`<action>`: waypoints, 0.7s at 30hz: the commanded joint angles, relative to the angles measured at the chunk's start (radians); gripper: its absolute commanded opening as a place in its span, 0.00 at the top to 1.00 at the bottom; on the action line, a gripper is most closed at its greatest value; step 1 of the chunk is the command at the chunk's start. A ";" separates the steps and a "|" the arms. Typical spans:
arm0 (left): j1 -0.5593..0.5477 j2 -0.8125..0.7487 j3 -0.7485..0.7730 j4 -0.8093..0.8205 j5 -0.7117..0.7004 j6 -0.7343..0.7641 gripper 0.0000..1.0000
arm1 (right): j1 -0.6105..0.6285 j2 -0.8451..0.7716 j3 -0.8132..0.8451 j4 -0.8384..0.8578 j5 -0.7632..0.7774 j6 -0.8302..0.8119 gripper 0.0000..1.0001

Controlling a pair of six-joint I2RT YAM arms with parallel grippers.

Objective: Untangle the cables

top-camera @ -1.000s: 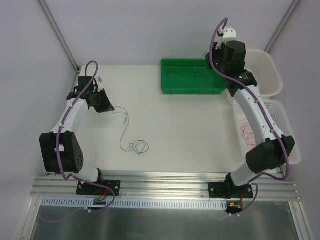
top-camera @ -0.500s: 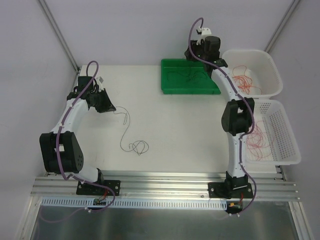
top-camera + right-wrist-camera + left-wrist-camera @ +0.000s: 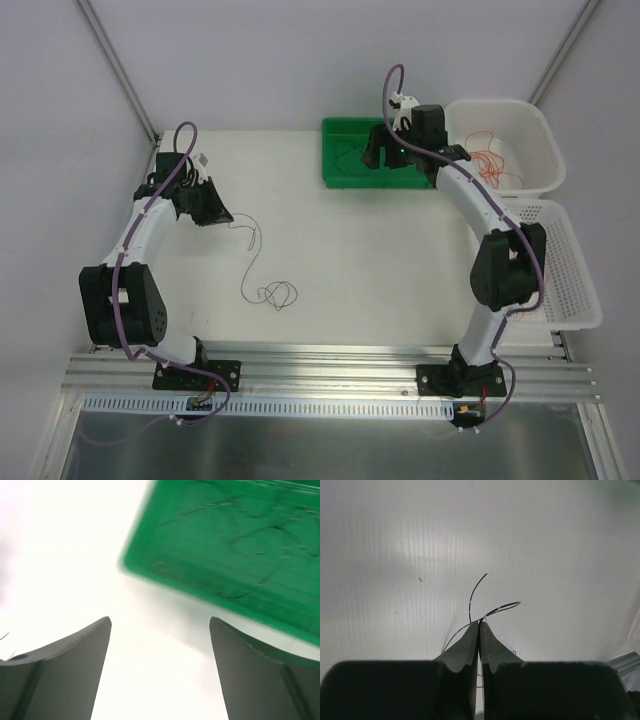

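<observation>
While L fingers (image 3: 465, 650) pinch dark cable (image 3: 471, 597), R fingers (image 3: 65, 670) spread by green tray (image 3: 145, 565).

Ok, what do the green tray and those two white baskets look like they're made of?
Green tray: likely moulded plastic, smooth with a slight sheen and one even colour. Far white basket and near white basket: probably plastic too, fairly matte, judging by the near one's regular slotted walls and both baskets' rounded rims.

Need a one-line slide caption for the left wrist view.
Left tool pinched shut on a thin dark cable, its free end curling over the white table.
</observation>
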 commanded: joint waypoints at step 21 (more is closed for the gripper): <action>-0.011 -0.058 0.023 -0.006 -0.056 0.015 1.00 | 0.783 -0.204 -0.545 0.302 0.068 0.285 0.38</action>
